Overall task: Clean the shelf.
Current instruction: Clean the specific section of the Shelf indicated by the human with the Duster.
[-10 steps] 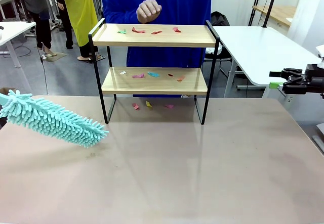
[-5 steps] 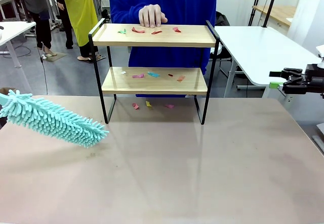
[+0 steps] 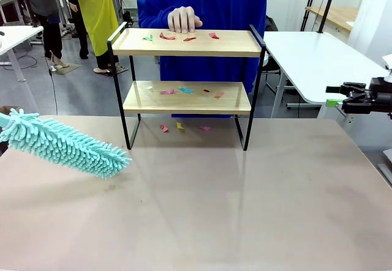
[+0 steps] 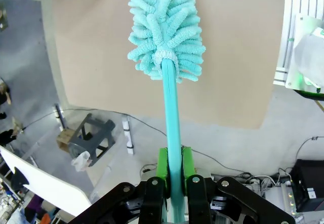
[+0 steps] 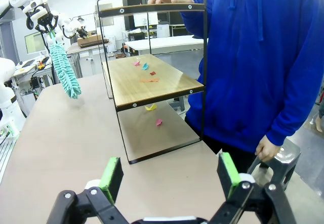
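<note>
Down onto the shelf (image 3: 236, 46) top board comes the person's hand (image 3: 184, 19), among paper scraps (image 3: 166, 37). The shelf stands on the table (image 3: 202, 216). Left of it, left gripper (image 4: 173, 169) jaws clamp the duster (image 3: 67, 145); right gripper (image 5: 169, 173) jaws gape empty. Sweeping now could strike that hand or topple the shelf.

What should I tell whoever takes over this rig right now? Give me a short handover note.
Left gripper: shut on the duster handle, duster held above the table's left side, short of the shelf.
Right gripper: open, empty, off to the right.
Shelf: far middle; paper scraps on both boards and on the table beneath; the person's hand rests on the top board.
Done: duster in grip. Left: all the sweeping.
</note>
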### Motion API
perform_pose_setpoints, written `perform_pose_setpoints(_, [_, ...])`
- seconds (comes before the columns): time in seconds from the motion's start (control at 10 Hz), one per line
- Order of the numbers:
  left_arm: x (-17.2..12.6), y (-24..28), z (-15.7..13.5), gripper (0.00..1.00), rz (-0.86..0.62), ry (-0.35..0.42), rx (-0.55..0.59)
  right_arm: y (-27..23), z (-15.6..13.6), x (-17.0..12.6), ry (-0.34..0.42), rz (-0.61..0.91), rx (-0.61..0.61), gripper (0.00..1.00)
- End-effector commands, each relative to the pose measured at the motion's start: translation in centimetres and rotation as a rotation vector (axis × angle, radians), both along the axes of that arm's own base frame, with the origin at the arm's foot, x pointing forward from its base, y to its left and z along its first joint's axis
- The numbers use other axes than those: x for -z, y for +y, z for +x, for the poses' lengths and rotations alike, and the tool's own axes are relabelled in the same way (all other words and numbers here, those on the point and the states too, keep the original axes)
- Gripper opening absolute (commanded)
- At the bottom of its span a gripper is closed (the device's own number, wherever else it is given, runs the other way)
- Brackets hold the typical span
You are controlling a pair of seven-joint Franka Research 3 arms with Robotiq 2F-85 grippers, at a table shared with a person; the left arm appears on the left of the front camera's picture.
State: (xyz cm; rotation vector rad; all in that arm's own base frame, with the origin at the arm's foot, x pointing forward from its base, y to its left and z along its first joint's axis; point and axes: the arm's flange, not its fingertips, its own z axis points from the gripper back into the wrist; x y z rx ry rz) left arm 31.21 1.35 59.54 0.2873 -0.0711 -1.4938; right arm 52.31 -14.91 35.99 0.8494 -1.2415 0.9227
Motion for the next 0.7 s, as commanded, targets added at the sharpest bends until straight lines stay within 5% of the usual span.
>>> perform_pose_setpoints(0.0, [-0.1,0.1,0.0,0.13,0.004,-0.006,0.000,0.2,0.1,-0.4,0.018,-0.014,0.008,1.00])
perform_pose_setpoints(0.3, [0.0,0.0,0.0,0.13,0.000,0.000,0.000,0.2,0.1,-0.4,0.018,-0.014,0.008,1.00])
perform_pose_setpoints(0.4, [-2.3,1.0,-1.6,0.13,-0.228,-0.018,0.024,0.2,0.1,-0.4,0.018,-0.014,0.008,1.00])
perform_pose_setpoints(0.6, [-5.7,0.5,-3.5,0.13,-0.367,-0.043,0.071,0.2,0.1,-0.4,0.018,-0.014,0.008,1.00])
